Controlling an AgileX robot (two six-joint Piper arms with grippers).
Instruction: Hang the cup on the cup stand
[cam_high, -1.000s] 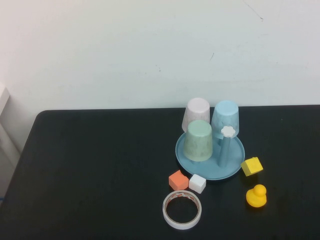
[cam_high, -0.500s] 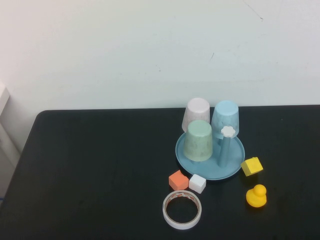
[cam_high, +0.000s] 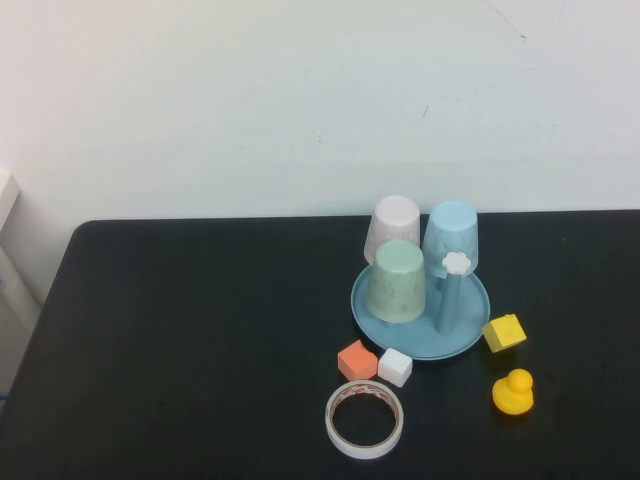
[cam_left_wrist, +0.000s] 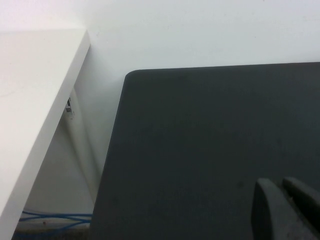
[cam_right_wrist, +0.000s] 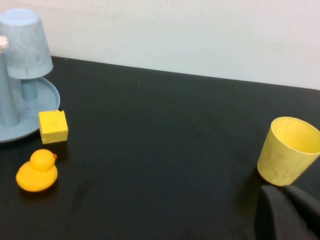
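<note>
Hung already: cup (cam_high: 451, 236) upside down on cup stand (cam_high: 420, 340), centre-right of high view. Yellow cup apparently left. Left gripper (cam_left_wrist: 287, 207) and right gripper (cam_right_wrist: 286, 210) clenched empty, low in their wrist views.

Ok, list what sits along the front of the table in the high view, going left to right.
Tape ring → orange block → white block → yellow block → yellow duck.

The black table (cam_high: 200, 350) carries the cup stand (cam_high: 375, 312), blocks, duck (cam_high: 512, 391), tape roll (cam_high: 364, 419), yellow cup.
</note>
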